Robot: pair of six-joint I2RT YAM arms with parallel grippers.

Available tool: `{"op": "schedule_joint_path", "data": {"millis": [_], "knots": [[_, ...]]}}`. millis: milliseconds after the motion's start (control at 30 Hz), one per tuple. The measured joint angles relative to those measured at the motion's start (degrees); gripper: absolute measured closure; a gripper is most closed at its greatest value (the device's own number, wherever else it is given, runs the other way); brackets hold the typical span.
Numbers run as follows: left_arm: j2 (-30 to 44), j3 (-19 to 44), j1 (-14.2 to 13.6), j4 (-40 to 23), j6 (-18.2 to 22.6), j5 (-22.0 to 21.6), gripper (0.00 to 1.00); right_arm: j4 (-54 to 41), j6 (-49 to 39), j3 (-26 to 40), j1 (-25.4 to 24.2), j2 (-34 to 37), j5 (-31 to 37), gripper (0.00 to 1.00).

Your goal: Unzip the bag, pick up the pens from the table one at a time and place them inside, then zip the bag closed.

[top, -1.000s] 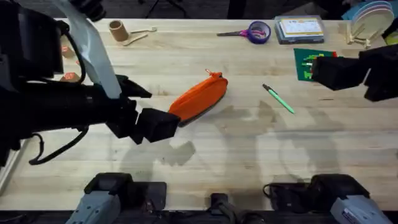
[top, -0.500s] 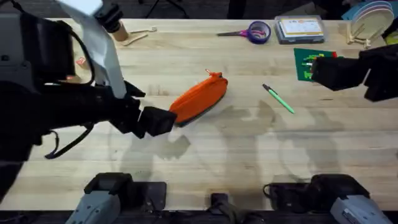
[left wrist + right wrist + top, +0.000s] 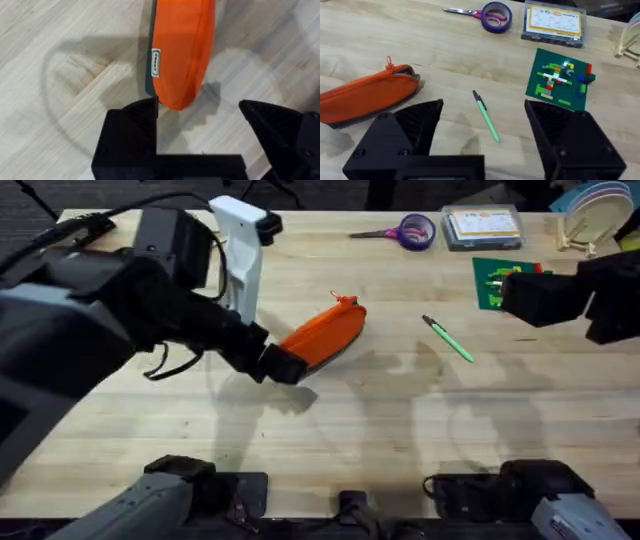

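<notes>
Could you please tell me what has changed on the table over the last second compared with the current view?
The left arm came down, and its gripper moved in on the near end of the orange bag, fingers open on either side of that end, not yet closed. The bag, the green pen and the right gripper stayed where they were.

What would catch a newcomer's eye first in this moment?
The orange bag lying slantwise mid-table stands out most, with the left gripper open right at its near end, one finger beside the tip. To its right, apart from it, lies the bright green pen on the bare table. The right gripper hangs open near the green brick board.
</notes>
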Motion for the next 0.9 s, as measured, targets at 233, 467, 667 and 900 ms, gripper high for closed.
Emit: {"op": "schedule_joint_path", "data": {"millis": [233,467,667,900], "knots": [[8.1,0.0,-0.25,4.07,0.0,-0.3,0.005,-0.02,-0.08,0.0,0.0,0.0,0.0,0.003],[10.3,-0.04,-0.25,5.13,-0.01,-0.44,0.025,-0.01,-0.2,0.0,0.0,-0.01,0.0,0.003],[10.3,-0.07,-0.25,7.01,-0.11,0.04,0.238,-0.01,-1.03,0.0,0.0,-0.01,0.0,0.003],[10.3,-0.11,-0.42,6.85,-0.24,0.36,0.768,0.0,-1.63,0.0,0.0,-0.01,0.0,0.004]]}}
